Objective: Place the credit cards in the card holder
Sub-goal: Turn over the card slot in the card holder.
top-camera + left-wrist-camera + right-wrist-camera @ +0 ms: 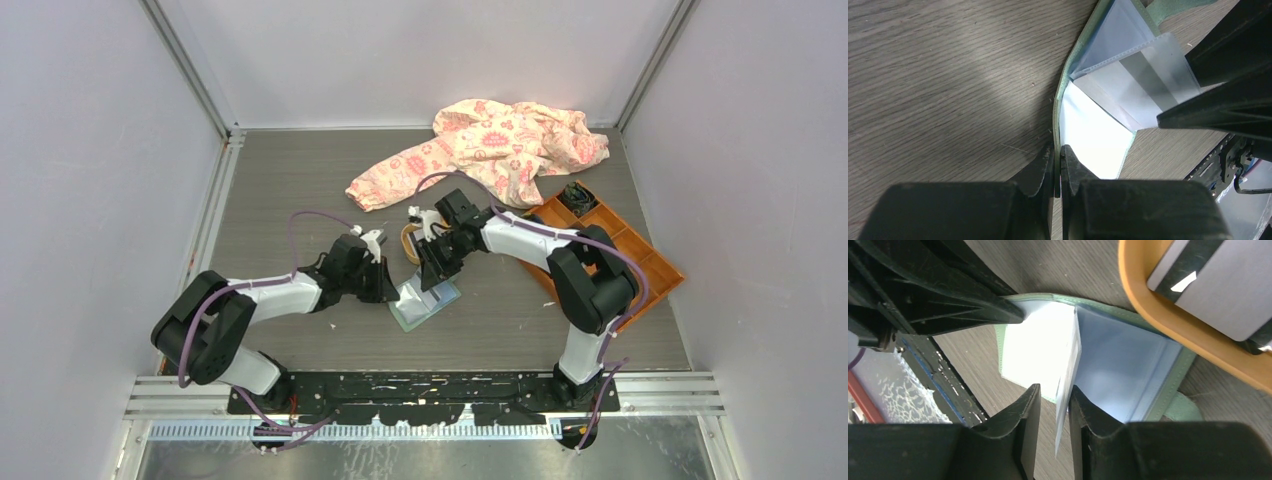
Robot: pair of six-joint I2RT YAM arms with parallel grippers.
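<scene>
- State, left gripper (1058, 152): the jaws are together, clamped on the green stitched edge of the card holder (1133, 365). This steadies the open cover on the table (280, 190).
- State, right gripper (1055, 390): the jaws stand slightly apart with a thin card (1143, 82) edge-on between them. The gap is wider than the card, so I judge it unclamped.
- Location: the card holder lies open at the centre of the top view, between my two grippers. The card sits at least partly within a clear sleeve (1113, 30) near the fold. I cannot tell how deep it goes.
- Procedure: hold the left clamp firm so the cover neither lifts nor slides. Push the card along the line of the sleeve with one fingertip on its outer edge. Do not twist it, or the sleeve mouth may buckle. Confirm that the card is seated before backing off.
- Remaining stock: more credit cards (1218, 290), light grey with a dark stripe, lie in the orange oval tray (1143, 310). It is at the upper right of the right wrist view, just beside the holder.
- Obstructions: the tray rim is near my right fingers, and both grippers crowd the holder. I judge a straight lift the safest exit.
- Away from the work: the orange compartmented box (640, 262) is at the right and the patterned cloth (500, 145) at the upper centre. Both are well apart from the holder.
</scene>
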